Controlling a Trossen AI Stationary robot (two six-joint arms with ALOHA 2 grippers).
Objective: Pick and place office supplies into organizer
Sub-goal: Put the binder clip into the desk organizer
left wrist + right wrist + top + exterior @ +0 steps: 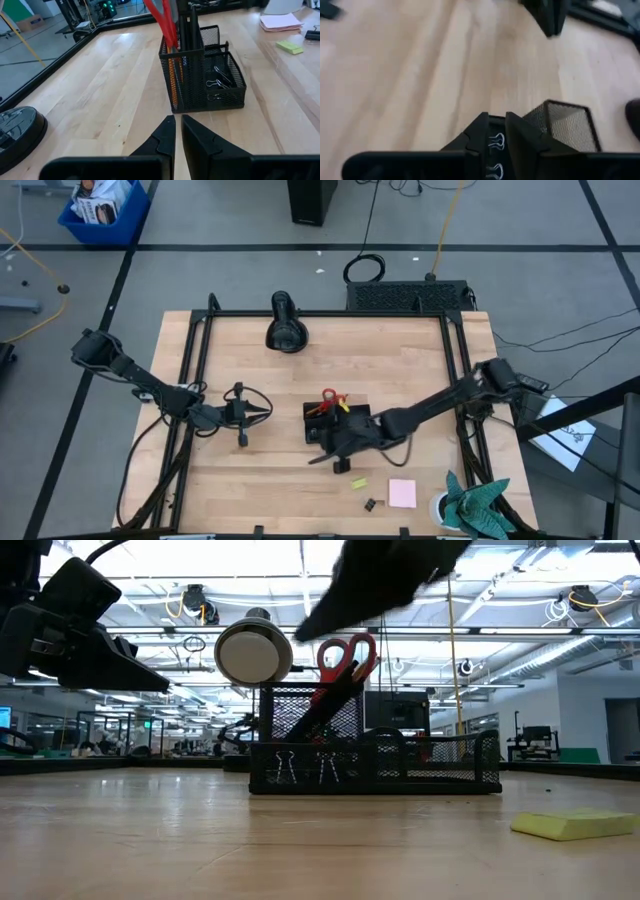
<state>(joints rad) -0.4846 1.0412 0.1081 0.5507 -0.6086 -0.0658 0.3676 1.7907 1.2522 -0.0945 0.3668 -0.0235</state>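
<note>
The black mesh organizer stands mid-table, holding the red-handled scissors, orange pencils and black pens upright, with binder clips lying in its low compartment. My right gripper hovers just above that compartment, slightly open and with nothing between its fingers. Two clips show below the gap. My left gripper waits shut to the organizer's left, fingers aimed at it. On the table near the front lie a yellow-green piece, a loose binder clip and the pink sticky-note pad.
A black rounded device sits at the far edge of the table. A teal-green potted plant stands at the near right corner. A black frame runs around the table's sides. Bare wood lies between the organizer and the left gripper.
</note>
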